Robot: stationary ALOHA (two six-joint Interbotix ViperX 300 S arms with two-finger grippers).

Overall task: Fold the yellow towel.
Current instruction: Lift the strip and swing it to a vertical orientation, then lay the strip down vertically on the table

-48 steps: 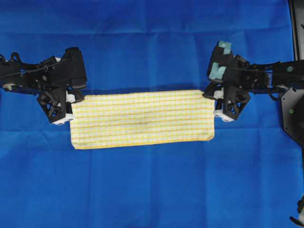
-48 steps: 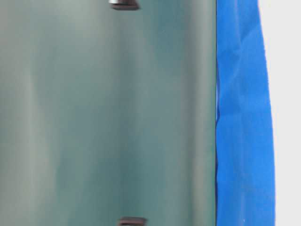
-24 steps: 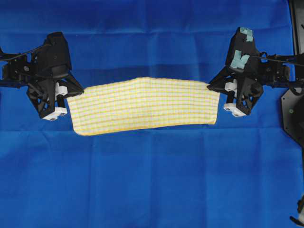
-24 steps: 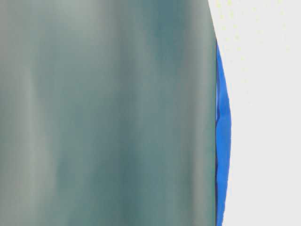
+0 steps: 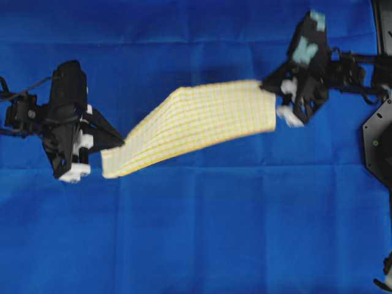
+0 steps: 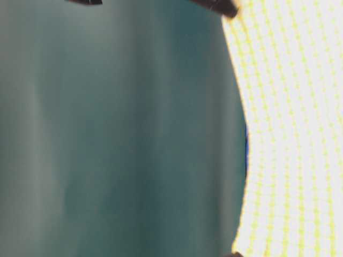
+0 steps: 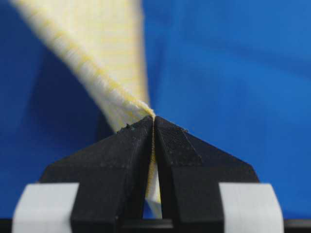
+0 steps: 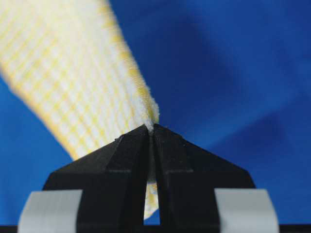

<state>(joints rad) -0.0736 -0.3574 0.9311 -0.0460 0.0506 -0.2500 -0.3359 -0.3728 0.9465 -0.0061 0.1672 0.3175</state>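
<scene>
In the left wrist view the left gripper (image 7: 153, 127) fills the lower frame, its jaws pressed together on a corner of the towel (image 7: 104, 63), which runs away toward 11 o'clock over the blue cloth (image 7: 233, 68). The right wrist view shows the same: the right gripper (image 8: 151, 133) is clamped tight on another towel corner, the fabric stretching off toward 10 o'clock. At table level the towel hangs right before the lens, filling the 3 o'clock side, blurred. From overhead the towel (image 5: 196, 122) is lifted off the blue cloth (image 5: 202, 239) and spans slantwise between the two grippers, its low end at 8 o'clock by the left gripper (image 5: 104, 160), its high end at 2 o'clock by the right gripper (image 5: 275, 98), which is motion-blurred.
</scene>
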